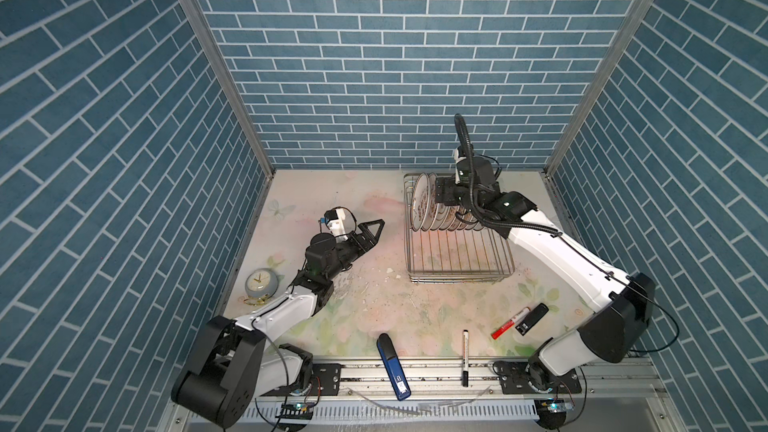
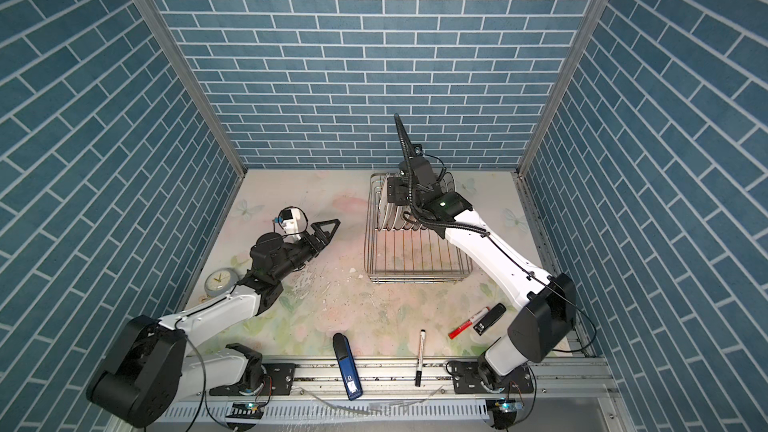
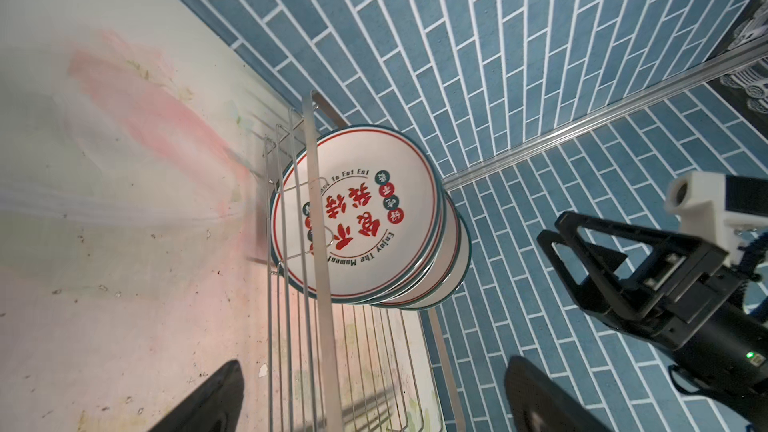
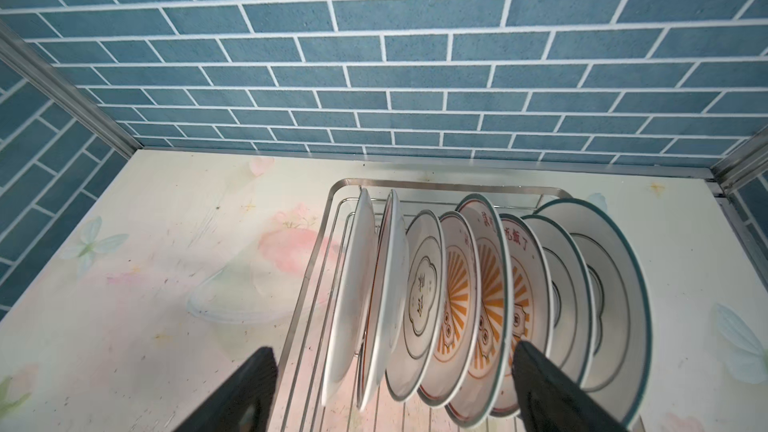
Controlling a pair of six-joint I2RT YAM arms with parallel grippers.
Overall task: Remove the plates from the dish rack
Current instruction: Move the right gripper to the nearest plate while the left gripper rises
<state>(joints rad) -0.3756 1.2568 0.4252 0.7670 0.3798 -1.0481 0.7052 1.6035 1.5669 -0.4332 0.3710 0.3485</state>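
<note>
Several white dark-rimmed plates (image 1: 424, 205) (image 2: 390, 209) stand on edge in a row at the far end of the silver wire dish rack (image 1: 457, 280) (image 2: 415, 278). In the right wrist view the plates (image 4: 457, 284) show orange sunbursts, a gold emblem and red characters. My right gripper (image 1: 438, 197) (image 2: 395, 195) (image 4: 395, 349) hangs open over the row's left part, with no plate rims between its fingers yet and nothing gripped. My left gripper (image 1: 376, 226) (image 2: 332, 226) (image 3: 374, 367) is open and empty left of the rack (image 3: 320, 243), facing the outermost red-lettered plate (image 3: 365, 218).
A small round clock (image 1: 259, 284) stands by the left wall. Near the front edge lie a blue stapler-like object (image 1: 392, 367), a black pen (image 1: 465, 357), a red marker (image 1: 510, 322) and a small black object (image 1: 532, 318). Blue brick walls enclose three sides.
</note>
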